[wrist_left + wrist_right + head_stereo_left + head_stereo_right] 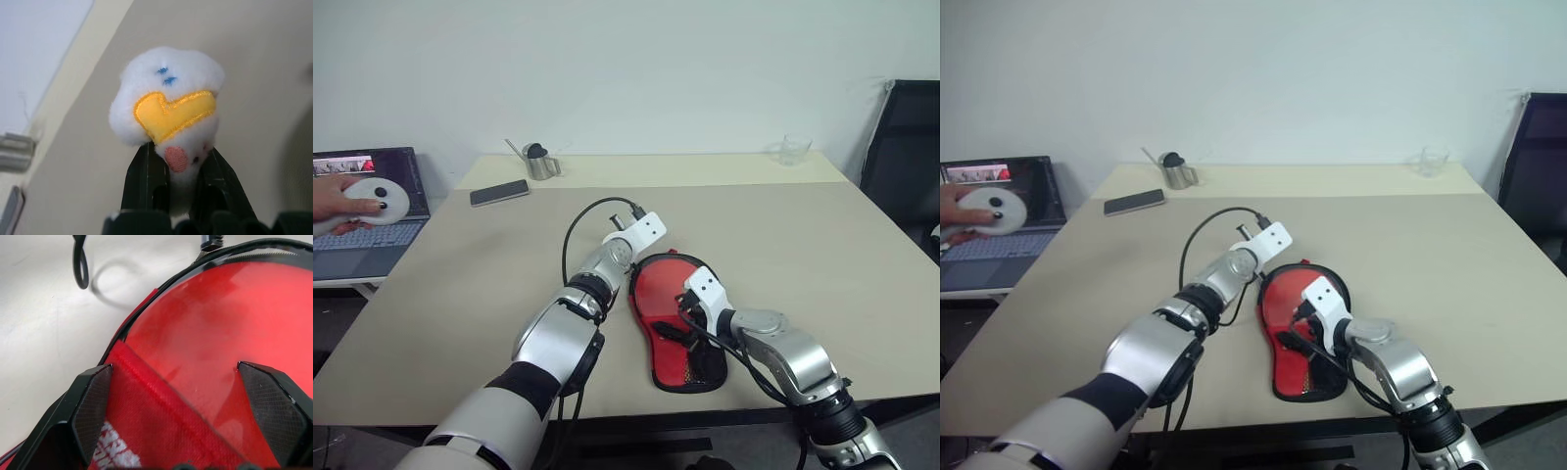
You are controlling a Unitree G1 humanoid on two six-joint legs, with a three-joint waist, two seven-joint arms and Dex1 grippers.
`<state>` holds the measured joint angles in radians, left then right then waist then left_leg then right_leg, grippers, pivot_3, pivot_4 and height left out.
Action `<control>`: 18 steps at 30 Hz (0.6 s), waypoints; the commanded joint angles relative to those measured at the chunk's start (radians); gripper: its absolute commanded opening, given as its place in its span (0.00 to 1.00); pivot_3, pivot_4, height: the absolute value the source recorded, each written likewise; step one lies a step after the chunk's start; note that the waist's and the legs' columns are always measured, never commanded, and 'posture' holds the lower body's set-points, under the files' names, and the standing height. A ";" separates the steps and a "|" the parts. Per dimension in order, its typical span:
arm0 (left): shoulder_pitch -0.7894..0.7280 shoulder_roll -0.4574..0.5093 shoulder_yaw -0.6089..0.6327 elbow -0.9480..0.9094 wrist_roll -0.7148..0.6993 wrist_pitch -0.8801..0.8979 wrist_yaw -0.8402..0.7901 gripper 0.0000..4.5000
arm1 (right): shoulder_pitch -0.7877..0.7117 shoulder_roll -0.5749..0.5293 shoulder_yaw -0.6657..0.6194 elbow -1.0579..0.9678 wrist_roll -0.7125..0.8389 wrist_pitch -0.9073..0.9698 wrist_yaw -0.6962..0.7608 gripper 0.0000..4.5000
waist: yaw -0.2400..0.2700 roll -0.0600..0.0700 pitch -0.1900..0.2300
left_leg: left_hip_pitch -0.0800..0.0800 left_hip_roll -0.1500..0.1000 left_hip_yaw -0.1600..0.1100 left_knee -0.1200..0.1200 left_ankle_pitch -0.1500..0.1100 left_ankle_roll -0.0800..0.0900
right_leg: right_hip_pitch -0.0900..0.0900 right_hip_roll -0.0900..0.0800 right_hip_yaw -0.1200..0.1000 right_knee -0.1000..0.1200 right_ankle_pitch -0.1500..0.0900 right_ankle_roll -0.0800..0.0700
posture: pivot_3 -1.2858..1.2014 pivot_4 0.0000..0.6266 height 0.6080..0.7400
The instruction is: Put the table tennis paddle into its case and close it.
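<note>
The case (668, 372) lies with its lid down near the table's front edge, its black zip rim around the table tennis paddle (658, 292). The paddle's red face (220, 323) shows inside, and the case's red mesh flap (146, 416) with a white logo covers its lower part. The handle is hidden. My right gripper (173, 368) hovers open just above the flap and the red face. At the case's far rim, my left gripper (180, 149) is shut on a small white plush charm (166, 93) with a yellow patch. I cannot see what the charm is attached to.
A phone (499, 192), a metal pitcher (540, 163) and a glass (794, 149) sit far back on the table (803, 225). A laptop (372, 235) stands left of it, with a person's hand holding a white controller (374, 201). A black chair (906, 157) is at right.
</note>
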<state>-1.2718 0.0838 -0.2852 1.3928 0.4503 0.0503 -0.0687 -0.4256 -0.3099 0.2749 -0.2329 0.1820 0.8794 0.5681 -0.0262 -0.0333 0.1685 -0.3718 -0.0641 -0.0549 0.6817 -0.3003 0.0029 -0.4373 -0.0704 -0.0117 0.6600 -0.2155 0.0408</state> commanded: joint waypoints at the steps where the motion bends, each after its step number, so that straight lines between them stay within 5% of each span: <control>1: -0.056 -0.027 -0.048 -0.009 0.067 -0.067 0.063 0.04 | 0.051 -0.015 0.017 -0.045 0.024 0.072 0.000 1.00 | 0.001 0.000 0.000 | 0.000 0.000 0.000 0.000 0.000 0.000 | 0.000 0.000 0.000 0.000 0.000 0.000 | 0.52 0.24 1.00; 18: -0.055 -0.169 -0.145 -0.002 0.192 -0.170 0.100 0.04 | 0.103 -0.007 0.001 -0.138 0.049 0.139 -0.057 1.00 | 0.018 0.000 0.000 | -0.001 0.000 0.000 0.000 0.000 0.000 | 0.000 0.000 -0.001 -0.001 0.000 0.000 | 0.52 0.24 1.00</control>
<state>-1.2997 -0.0607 -0.4196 1.4197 0.6323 -0.0810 0.0105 -0.3436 -0.3130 0.2559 -0.3765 0.2141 0.9792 0.5087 -0.0078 -0.0337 0.1688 -0.3731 -0.0641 -0.0550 0.6817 -0.3005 0.0031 -0.4373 -0.0704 -0.0127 0.6588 -0.2156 0.0411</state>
